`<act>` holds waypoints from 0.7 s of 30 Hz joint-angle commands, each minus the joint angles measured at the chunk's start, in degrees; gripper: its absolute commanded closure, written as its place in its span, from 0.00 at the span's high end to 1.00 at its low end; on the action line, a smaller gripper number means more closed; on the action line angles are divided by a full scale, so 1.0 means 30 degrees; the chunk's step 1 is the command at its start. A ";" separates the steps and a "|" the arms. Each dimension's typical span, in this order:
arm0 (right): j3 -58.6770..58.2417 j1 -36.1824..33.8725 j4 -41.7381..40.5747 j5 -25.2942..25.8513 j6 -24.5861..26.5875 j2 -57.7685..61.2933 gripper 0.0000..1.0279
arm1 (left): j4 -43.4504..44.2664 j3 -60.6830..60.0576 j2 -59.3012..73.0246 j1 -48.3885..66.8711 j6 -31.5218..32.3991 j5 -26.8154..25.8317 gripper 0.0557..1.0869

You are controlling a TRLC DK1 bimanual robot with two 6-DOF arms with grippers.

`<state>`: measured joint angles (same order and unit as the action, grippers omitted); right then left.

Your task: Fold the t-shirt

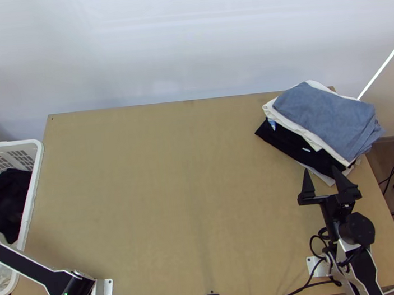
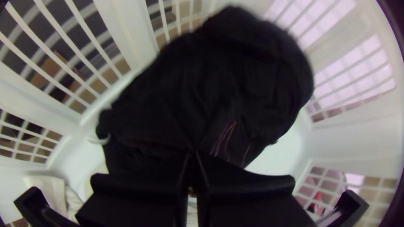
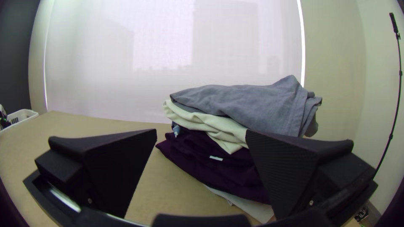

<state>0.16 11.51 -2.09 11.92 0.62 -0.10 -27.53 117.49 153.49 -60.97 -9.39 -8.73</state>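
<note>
You're at the pick-up stage, I'd say, w/ folding to follow. On your left, the black garment (image 2: 235, 75) is bunched in the white basket (image 1: 6, 144), prob. the one to fold. Your L gripper (image 2: 193, 151) is down in there, fingertips together where the folds run in, so it looks clamped on the cloth; can't say how deep the bite is. Next: lift it clear of the rim, carry it over to the table (image 1: 161, 185), lay it down & find hem + shoulders before any fold. Watch for a snag on the rim or a slip if the pinch is thin. On your right, the R gripper (image 1: 320, 169) has its fingers parted, nothing between them, near the folded pile (image 1: 329, 117); prob. wants to swing in & help spread, w/o nudging the stack.

Hard to make out, L to R: sleeves, collar & hem are lost in the dark bunch, so can't confirm a tee; the exact grip spot is black on black; the pile's lower layers are partly covered by the upper ones.
</note>
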 commanded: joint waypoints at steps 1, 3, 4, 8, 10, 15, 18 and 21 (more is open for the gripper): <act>0.0004 0.0002 -0.0007 -0.0019 -0.0003 0.0003 0.96 | -0.3919 0.0299 -0.7394 -0.0829 0.1987 -0.3359 0.03; 0.0004 0.0002 -0.0007 -0.0019 -0.0003 0.0003 0.96 | -0.5062 0.0650 -0.9855 -0.0800 0.2045 -0.4443 0.03; 0.0004 0.0002 -0.0007 -0.0019 -0.0003 0.0003 0.96 | -0.5472 0.0797 -1.0968 -0.0712 0.2045 -0.4794 0.03; 0.0004 0.0002 -0.0007 -0.0019 -0.0003 0.0003 0.96 | -0.7171 0.0943 -1.4747 0.0314 0.1957 -0.5410 0.03; 0.0004 0.0002 -0.0007 -0.0019 -0.0003 0.0003 0.96 | -0.8197 0.0885 -1.6183 0.1046 0.1811 -0.5468 0.03; 0.0004 0.0002 -0.0007 -0.0019 -0.0003 0.0003 0.96 | -1.1039 0.0270 -1.9347 0.3478 0.1401 -0.5527 0.03; 0.0004 0.0002 -0.0007 -0.0019 -0.0003 0.0003 0.96 | -1.1390 -0.1254 -2.1603 0.5294 0.1430 -0.5527 0.03; 0.0004 0.0002 -0.0007 -0.0019 -0.0003 0.0003 0.96 | -1.1390 -0.3334 -2.3947 0.7403 0.1518 -0.5527 0.03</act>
<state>0.16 11.51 -2.09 11.75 0.62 -0.10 -58.13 115.94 96.47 -49.84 -4.73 -24.84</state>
